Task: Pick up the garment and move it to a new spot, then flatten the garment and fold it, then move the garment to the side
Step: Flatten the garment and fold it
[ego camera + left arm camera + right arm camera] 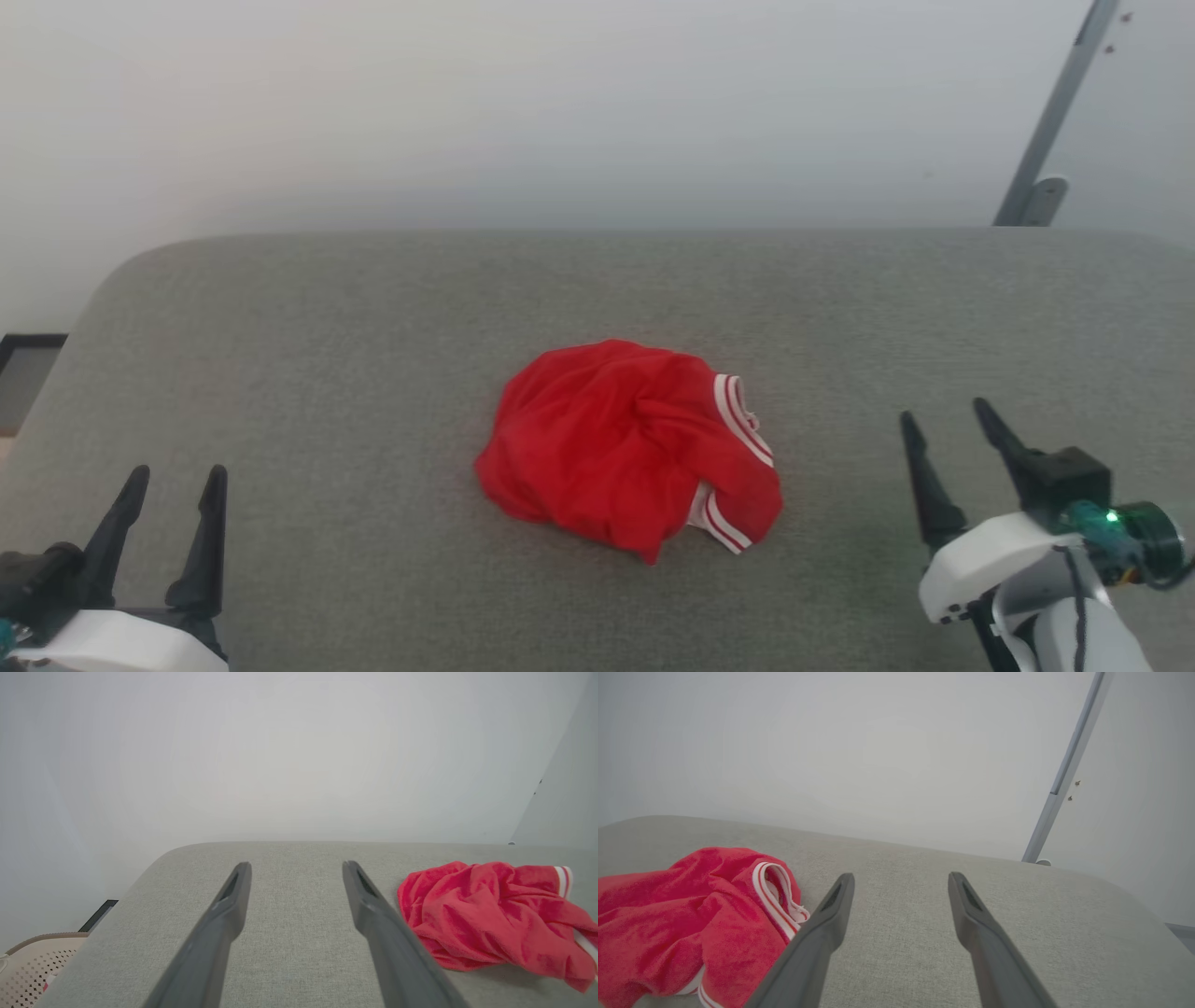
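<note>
The garment (630, 448) is a red T-shirt with white-and-red striped trim, lying crumpled in a heap at the middle of the grey padded table (373, 327). My left gripper (177, 476) hovers at the lower left, well apart from the cloth, its jaws open and empty. At the lower right my right gripper (943, 415) is open too, a short way right of the heap. The left wrist view has the garment (495, 914) to the right of the left gripper (294, 865). In the right wrist view the garment (686, 919) lies left of the right gripper (901, 877).
A pale wall rises behind the table's rounded far edge. A grey metal post (1050, 121) leans at the back right. A beige perforated basket (28, 966) sits below the table's left side. A dark-framed panel (23, 369) is on the floor at the left.
</note>
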Available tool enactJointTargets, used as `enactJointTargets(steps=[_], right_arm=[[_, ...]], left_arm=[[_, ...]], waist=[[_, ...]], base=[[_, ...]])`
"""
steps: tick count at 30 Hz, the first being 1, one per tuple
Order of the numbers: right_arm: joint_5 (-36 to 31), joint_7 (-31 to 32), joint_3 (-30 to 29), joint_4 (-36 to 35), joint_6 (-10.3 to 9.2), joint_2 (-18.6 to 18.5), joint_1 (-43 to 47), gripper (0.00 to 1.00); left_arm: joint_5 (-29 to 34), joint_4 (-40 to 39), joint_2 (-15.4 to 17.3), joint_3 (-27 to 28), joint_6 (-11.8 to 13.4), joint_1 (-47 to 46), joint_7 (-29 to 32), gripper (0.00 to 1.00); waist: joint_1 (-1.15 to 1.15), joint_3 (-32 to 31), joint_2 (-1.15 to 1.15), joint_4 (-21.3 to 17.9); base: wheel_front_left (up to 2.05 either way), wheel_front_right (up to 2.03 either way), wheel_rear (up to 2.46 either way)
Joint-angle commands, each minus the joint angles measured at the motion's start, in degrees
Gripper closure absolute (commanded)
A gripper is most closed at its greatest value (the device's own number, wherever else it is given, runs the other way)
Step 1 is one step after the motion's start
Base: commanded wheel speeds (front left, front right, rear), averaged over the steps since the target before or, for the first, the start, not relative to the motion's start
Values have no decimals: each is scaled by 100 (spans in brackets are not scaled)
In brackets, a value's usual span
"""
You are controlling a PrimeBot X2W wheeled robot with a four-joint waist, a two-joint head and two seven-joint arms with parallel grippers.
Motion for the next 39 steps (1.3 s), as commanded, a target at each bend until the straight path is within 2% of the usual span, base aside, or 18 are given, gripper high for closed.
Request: enactJointTargets(steps=[1, 6, 15, 25, 26, 27, 33, 39], right_arm=[[45, 68, 120, 18, -4, -36, -42, 0], [273, 351, 547, 110, -4, -175, -232, 0], [1017, 1310, 1338, 670, -4, -478, -667, 0], [1540, 2255, 1758, 1463, -3, -600, -1064, 0], [1539, 2244, 1845, 1471, -2, -610, -1090, 63], [1571, 2233, 1948, 1466, -1, -626, -1106, 100], [1712, 2004, 2181, 1267, -3, -842, -1195, 100], [1815, 1916, 2514, 505, -3, -973, -1127, 100]], left_arm=[[32, 14, -43, 31, -35, -12, -25, 0], [156, 19, -178, -20, -102, -141, -25, 0], [352, 190, -500, -174, -306, -556, -25, 0], [550, 402, -785, -179, -533, -919, -26, 0], [566, 427, -805, -174, -552, -936, -26, 0], [582, 445, -832, -165, -569, -955, -26, 0], [673, 531, -911, -58, -650, -997, -26, 0], [704, 560, -922, 82, -675, -893, -26, 0]], waist=[[0, 46, 0, 73], [0, 256, 0, 282], [0, 730, 0, 763], [0, 1095, 0, 1121], [0, 1112, 0, 1142], [0, 1125, 0, 1157], [0, 1122, 0, 1166], [0, 1034, 0, 1077]], base=[[0, 0, 0], [0, 0, 0], [0, 0, 0], [0, 0, 0], [0, 0, 0], [0, 0, 0], [0, 0, 0], [0, 0, 0]])
